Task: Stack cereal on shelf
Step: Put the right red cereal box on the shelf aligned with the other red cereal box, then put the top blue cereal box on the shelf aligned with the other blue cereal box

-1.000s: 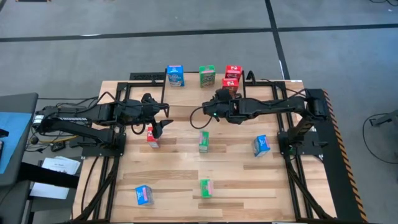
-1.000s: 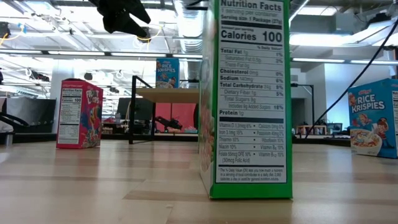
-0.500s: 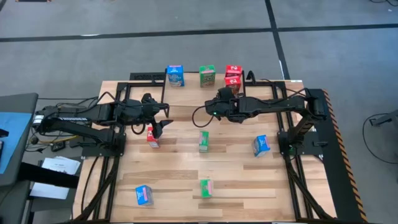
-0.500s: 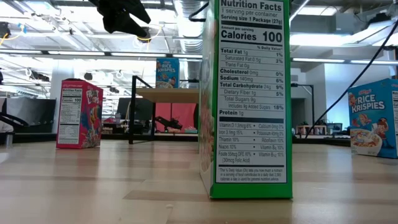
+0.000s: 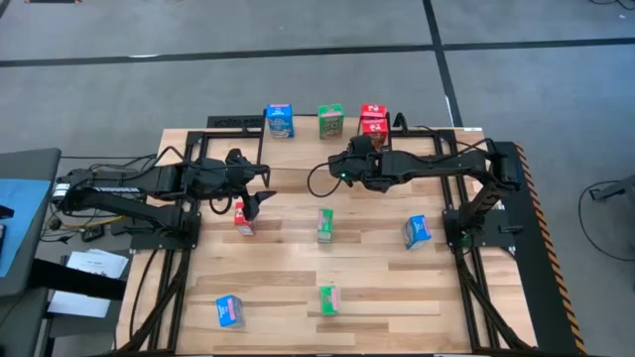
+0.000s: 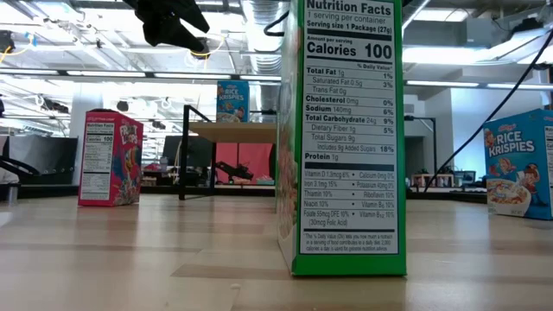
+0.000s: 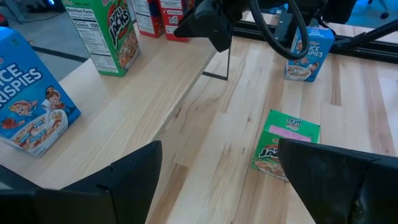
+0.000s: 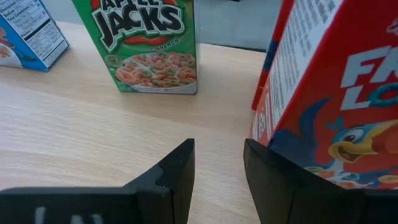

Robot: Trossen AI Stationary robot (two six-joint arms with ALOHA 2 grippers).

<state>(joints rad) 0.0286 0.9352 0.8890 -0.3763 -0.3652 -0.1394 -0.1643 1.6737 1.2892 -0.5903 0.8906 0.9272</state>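
The right arm reached across toward the table's far edge, its right gripper [image 8: 217,168] empty, fingers apart with a narrow gap. The left arm stretched inward over the table, its left gripper [image 7: 217,180] spread wide, holding nothing.

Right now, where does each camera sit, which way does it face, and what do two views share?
High view: overhead, straight down on the table; both arms, left hand, right hand at the shelf.
Low view: table height, facing the room; a dark arm part top left, green box close.
Left wrist view: over the table; own open fingers.
Right wrist view: at the shelf; own fingers, red box beside them.
Shared: both wrist views show the Apple Jacks box.
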